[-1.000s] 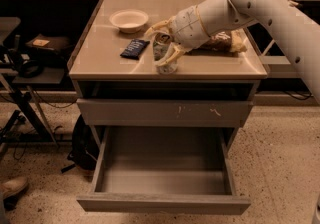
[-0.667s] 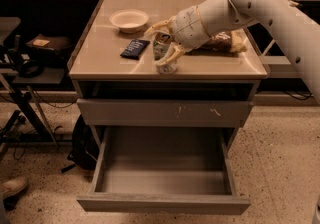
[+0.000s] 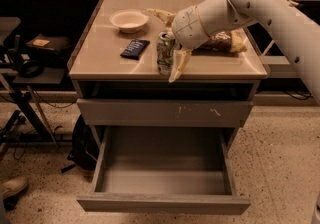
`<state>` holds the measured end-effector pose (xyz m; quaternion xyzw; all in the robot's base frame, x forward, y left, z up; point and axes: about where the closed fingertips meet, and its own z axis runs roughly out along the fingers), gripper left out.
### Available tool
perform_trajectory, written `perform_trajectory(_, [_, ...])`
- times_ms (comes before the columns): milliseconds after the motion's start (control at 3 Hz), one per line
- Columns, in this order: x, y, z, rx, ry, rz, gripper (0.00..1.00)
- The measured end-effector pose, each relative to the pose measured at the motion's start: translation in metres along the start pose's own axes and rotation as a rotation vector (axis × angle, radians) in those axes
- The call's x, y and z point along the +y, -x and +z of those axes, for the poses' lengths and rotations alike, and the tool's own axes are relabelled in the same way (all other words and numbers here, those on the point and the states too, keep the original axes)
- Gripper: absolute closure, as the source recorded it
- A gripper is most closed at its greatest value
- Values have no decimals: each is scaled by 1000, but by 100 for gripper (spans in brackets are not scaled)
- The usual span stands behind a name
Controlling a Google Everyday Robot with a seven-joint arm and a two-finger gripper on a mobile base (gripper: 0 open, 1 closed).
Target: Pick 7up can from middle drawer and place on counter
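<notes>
On the counter (image 3: 100, 60), a pale bowl (image 3: 129, 20) is set at the far left, with a dark packet (image 3: 135, 48) nearer. The can (image 3: 165, 52) is stood upright near the front edge, about midway. The gripper (image 3: 167, 40) is placed around it, its fingers (image 3: 178, 64) spread wide and nothing clamped. A brown bag (image 3: 222, 43) is partly hidden behind the arm. Below, the drawer (image 3: 165, 203) is pulled out.

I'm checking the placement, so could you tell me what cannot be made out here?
Camera view: whether the gripper, fingers spread either side of the 7up can on the counter, touches it; the wrist covers the can's right side.
Camera view: the brown item behind the wrist, mostly hidden by it.
Camera view: the recess under the counter, too dark.
</notes>
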<state>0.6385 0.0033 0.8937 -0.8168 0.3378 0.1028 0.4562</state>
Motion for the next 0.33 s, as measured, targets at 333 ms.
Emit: perform_trajectory(333, [0,0,0,0,0,0,0])
